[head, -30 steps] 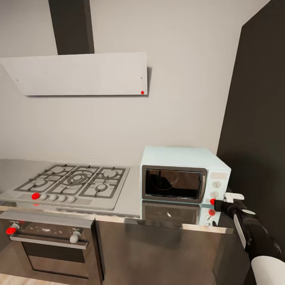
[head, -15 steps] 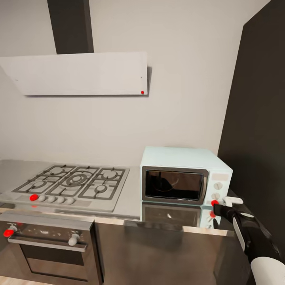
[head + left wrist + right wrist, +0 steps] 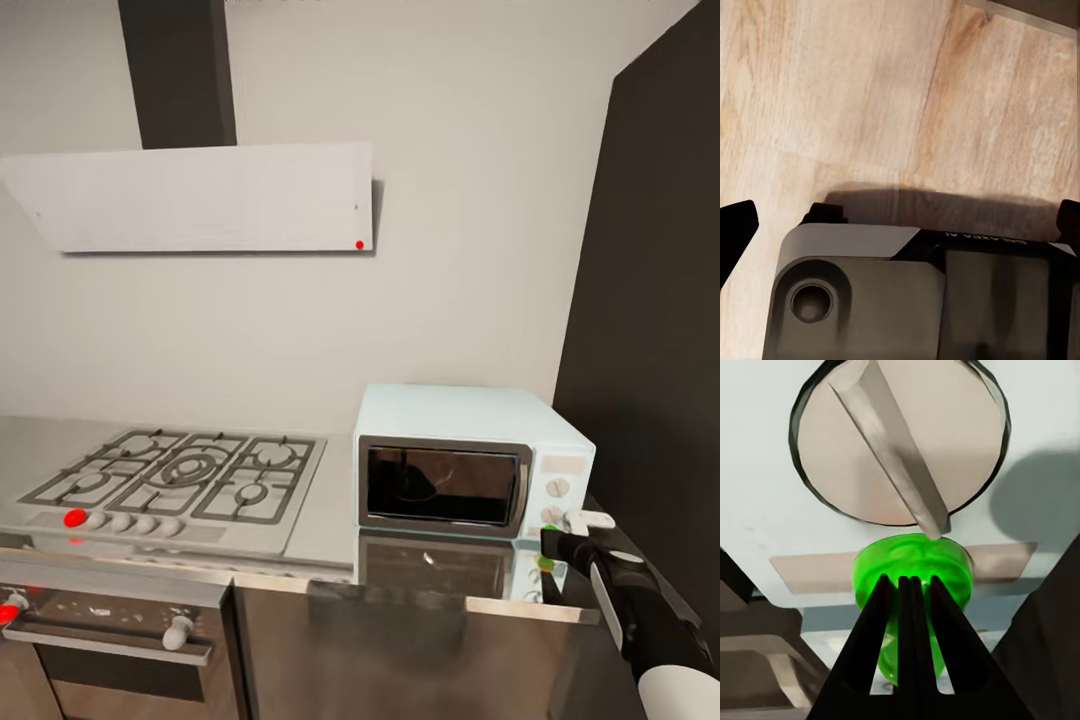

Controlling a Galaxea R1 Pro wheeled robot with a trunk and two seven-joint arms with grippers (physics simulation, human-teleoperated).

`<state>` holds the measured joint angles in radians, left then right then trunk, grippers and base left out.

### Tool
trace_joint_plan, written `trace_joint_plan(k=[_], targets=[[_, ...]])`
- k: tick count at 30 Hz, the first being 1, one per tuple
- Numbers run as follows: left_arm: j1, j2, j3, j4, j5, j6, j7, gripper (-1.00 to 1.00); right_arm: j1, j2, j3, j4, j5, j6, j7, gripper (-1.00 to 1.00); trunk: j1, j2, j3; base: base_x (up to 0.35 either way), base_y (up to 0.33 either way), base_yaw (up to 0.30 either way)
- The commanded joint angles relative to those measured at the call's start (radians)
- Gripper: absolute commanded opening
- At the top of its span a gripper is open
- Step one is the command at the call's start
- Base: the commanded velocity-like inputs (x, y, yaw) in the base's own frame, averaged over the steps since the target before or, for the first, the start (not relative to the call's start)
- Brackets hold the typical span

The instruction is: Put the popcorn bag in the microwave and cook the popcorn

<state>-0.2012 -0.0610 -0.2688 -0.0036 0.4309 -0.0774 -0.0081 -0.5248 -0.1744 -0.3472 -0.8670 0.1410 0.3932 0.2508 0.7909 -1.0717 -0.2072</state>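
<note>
The pale mint-blue microwave (image 3: 470, 455) stands on the grey countertop (image 3: 330, 505) with its dark glass door closed. I cannot make out the popcorn bag behind the glass. My right gripper (image 3: 548, 542) is shut, its fingertips pressed together against the small round light (image 3: 907, 566) under the lower knob (image 3: 900, 442). That light glows green. In the left wrist view my left gripper (image 3: 900, 217) is open, its black fingertips (image 3: 735, 229) far apart above a wooden floor and part of my base.
A gas hob (image 3: 180, 480) lies left of the microwave, with a steel oven (image 3: 110, 640) under it and a white range hood (image 3: 200, 197) above. A tall dark panel (image 3: 650, 350) closes off the right side.
The microwave's small light has gone from red to green under the right gripper's tips. The whole head view has shifted a little; the right gripper stays at the light.
</note>
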Motion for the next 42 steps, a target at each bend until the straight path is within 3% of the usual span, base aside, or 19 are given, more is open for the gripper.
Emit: trace_joint_plan(k=[1, 6, 21, 25, 27, 29, 31, 37, 40, 42], targets=[[-0.001, 0.000, -0.009, 0.002, 0.009, -0.004, -0.001, 1.00, -0.037, 0.001, -0.004, -0.003, 0.011, 0.004, 0.008, -1.00, 0.027, 0.000, -0.001, 0.064, 0.000, 0.000], [-0.001, 0.000, -0.009, 0.002, 0.009, -0.004, -0.001, 1.00, -0.037, 0.001, -0.003, -0.003, 0.012, 0.004, 0.008, -1.00, 0.027, 0.000, -0.001, -0.024, 0.000, 0.000], [-0.001, -0.001, -0.009, 0.002, 0.009, -0.003, -0.001, 1.00, -0.037, 0.000, -0.004, -0.015, 0.017, 0.010, 0.016, -1.00, 0.027, 0.000, -0.001, -0.337, 0.000, 0.000], [-0.001, -0.002, -0.009, 0.002, 0.009, -0.004, -0.001, 1.00, -0.037, 0.001, 0.002, -0.069, 0.018, 0.022, 0.020, -1.00, 0.027, 0.000, -0.001, -0.345, 0.000, 0.000], [-0.001, -0.002, -0.009, 0.002, 0.009, -0.004, -0.001, 1.00, -0.037, 0.002, 0.005, -0.131, 0.019, 0.085, 0.020, -1.00, 0.027, 0.000, -0.001, -0.345, 0.000, 0.000], [-0.001, -0.002, -0.009, 0.002, 0.009, -0.004, -0.001, 1.00, -0.030, 0.014, 0.003, -0.291, 0.017, 0.294, 0.023, -1.00, 0.027, 0.000, -0.001, -0.345, 0.000, 0.000], [-0.001, -0.002, -0.009, 0.002, 0.009, -0.004, -0.001, 1.00, -0.021, 0.020, 0.002, -0.369, 0.017, 0.394, 0.022, -1.00, 0.027, 0.000, -0.001, -0.345, 0.000, 0.000], [-0.001, -0.001, -0.009, 0.002, 0.009, -0.004, -0.001, 1.00, -0.010, 0.023, 0.006, -0.386, 0.011, 0.431, 0.024, -1.00, 0.027, 0.000, -0.001, -0.276, 0.000, 0.000], [-0.001, 0.000, -0.009, 0.002, 0.009, -0.004, -0.001, 1.00, 0.091, 0.049, 0.009, -0.380, 0.036, 0.428, 0.024, -1.00, 0.027, 0.000, -0.001, -0.018, 0.000, 0.000], [-0.001, 0.000, -0.009, 0.002, 0.009, -0.004, -0.001, 1.00, 0.138, 0.073, 0.010, -0.315, 0.074, 0.421, 0.023, -1.00, 0.027, 0.000, -0.001, -0.002, 0.000, 0.000]])
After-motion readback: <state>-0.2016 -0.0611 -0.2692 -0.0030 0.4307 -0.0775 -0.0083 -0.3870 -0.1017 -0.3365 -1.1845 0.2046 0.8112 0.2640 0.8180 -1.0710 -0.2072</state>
